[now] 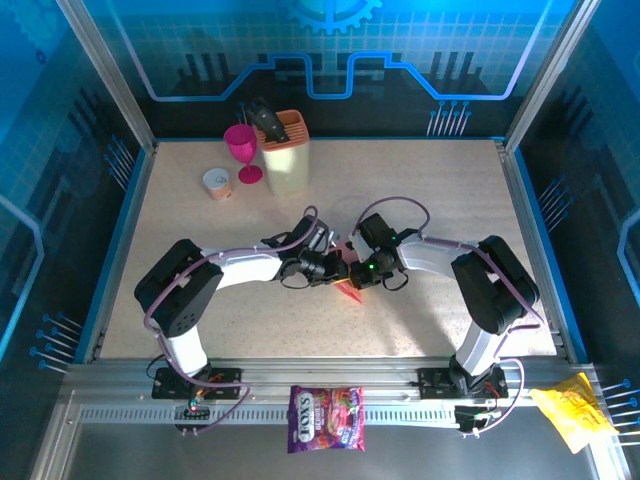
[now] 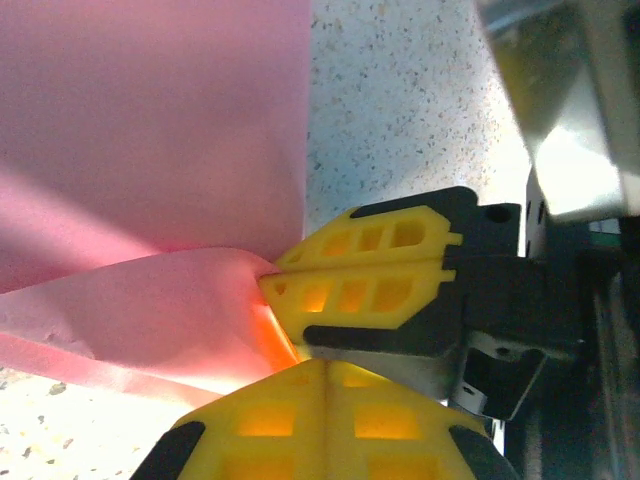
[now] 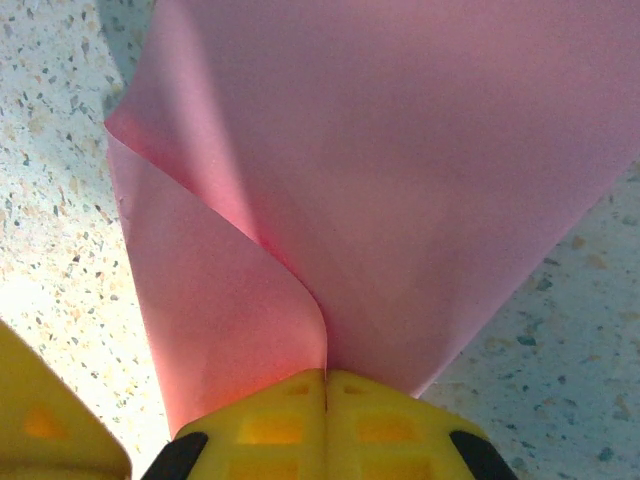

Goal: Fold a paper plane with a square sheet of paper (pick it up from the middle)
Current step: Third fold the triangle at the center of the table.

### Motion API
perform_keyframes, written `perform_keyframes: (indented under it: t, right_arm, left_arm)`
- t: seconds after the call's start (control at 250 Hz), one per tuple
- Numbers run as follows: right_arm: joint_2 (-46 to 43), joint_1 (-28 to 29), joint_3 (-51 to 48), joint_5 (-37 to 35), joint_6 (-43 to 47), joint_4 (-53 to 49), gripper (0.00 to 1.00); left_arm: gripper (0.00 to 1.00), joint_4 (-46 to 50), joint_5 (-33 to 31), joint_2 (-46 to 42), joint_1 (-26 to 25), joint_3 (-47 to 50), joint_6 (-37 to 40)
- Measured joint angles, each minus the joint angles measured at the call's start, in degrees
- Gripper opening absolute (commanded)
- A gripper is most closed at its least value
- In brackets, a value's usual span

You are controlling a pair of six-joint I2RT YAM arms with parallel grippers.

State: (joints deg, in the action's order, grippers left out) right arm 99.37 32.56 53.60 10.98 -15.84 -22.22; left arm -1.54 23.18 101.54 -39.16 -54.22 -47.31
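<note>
Top external view shows both arms bent inward, so the left hand (image 1: 335,272) and the right hand (image 1: 357,276) meet tip to tip in the middle of the surface (image 1: 430,200), over the pink paper (image 1: 349,291). The right hand squeezes a curled fold of the paper between its fingers. The left hand has its fingers pressed together too, right beside that fold, but I cannot tell if it grips the paper.

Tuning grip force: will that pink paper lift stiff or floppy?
Probably floppy: the pink paper curls over in a soft loop at the shut right gripper. Likely thin and light, since brightness glows through it at the pinch. A hard pinch may crease it.
</note>
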Motion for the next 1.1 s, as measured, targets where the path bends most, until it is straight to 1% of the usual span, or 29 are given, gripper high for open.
perform_keyframes:
  t: [0.188,0.563,0.907,1.103]
  right_arm:
    - [0.0,0.0,0.0,0.0,0.0,0.0,0.0]
    - [0.0,0.0,0.0,0.02,0.0,0.0,0.0]
    - [0.0,0.0,-0.02,0.02,0.0,0.02,0.0]
    - [0.0,0.0,-0.02,0.02,0.0,0.02,0.0]
  left_arm:
    - [0.0,-2.03,-0.92,1.44,-0.02,0.74,-1.27]
    - [0.0,-2.19,-1.14,2.69,-0.02,1.99,-1.86]
    - [0.0,1.68,-1.79,3.39,-0.02,1.99,0.9]
    - [0.0,2.34,-2.23,3.28,-0.02,1.99,1.57]
